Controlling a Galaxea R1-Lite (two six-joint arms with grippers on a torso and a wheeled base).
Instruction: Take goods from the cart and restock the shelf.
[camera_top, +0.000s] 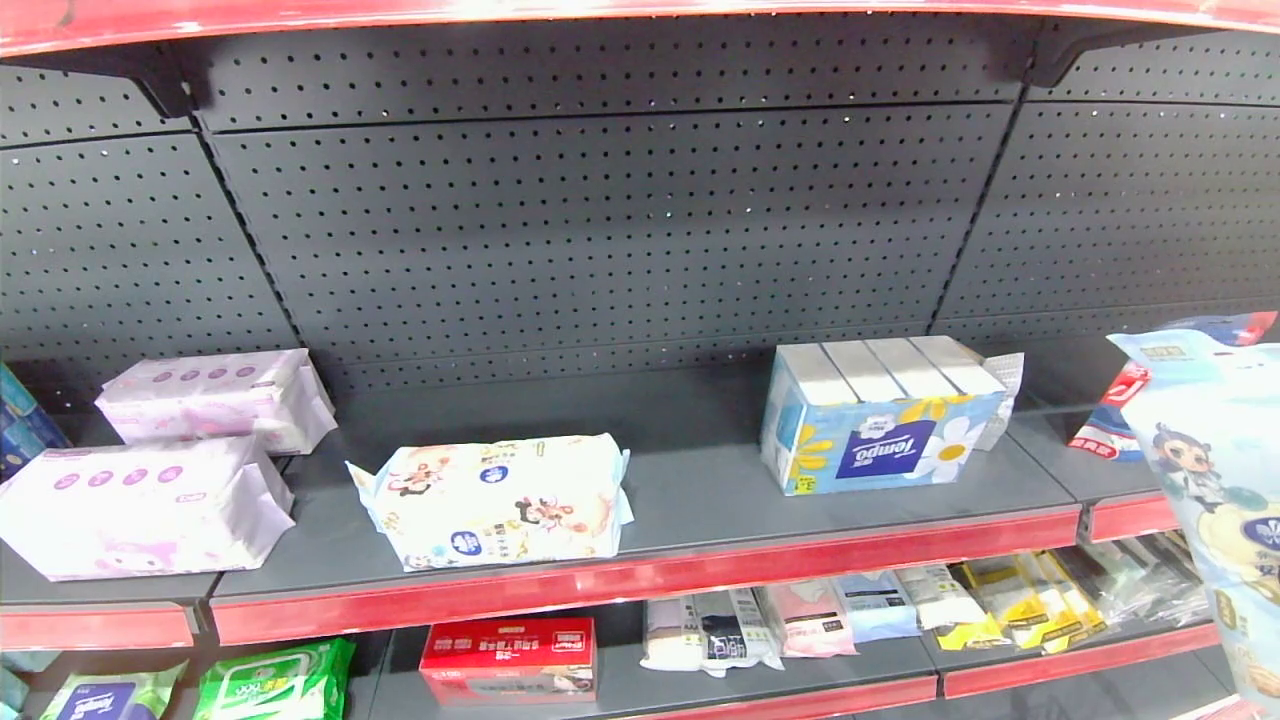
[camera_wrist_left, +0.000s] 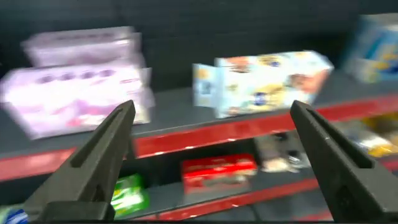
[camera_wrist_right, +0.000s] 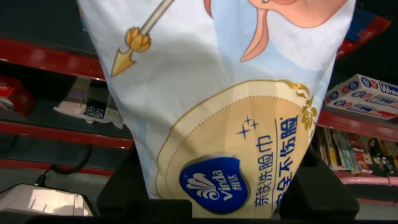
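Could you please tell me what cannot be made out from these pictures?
Blue pack: the head view's right edge cuts it off, and the right wrist view sits too close to show its ends.
Red-and-white pack: largely hidden behind the blue pack, head view.
Dark blue packs: cut off by the head view's left edge.
Goods on the lower shelf: their backs are hidden under the red shelf edge.

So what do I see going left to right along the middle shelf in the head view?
Pink packs → cartoon pack → tissue box → red pack → big bag, held up in front at the right edge.
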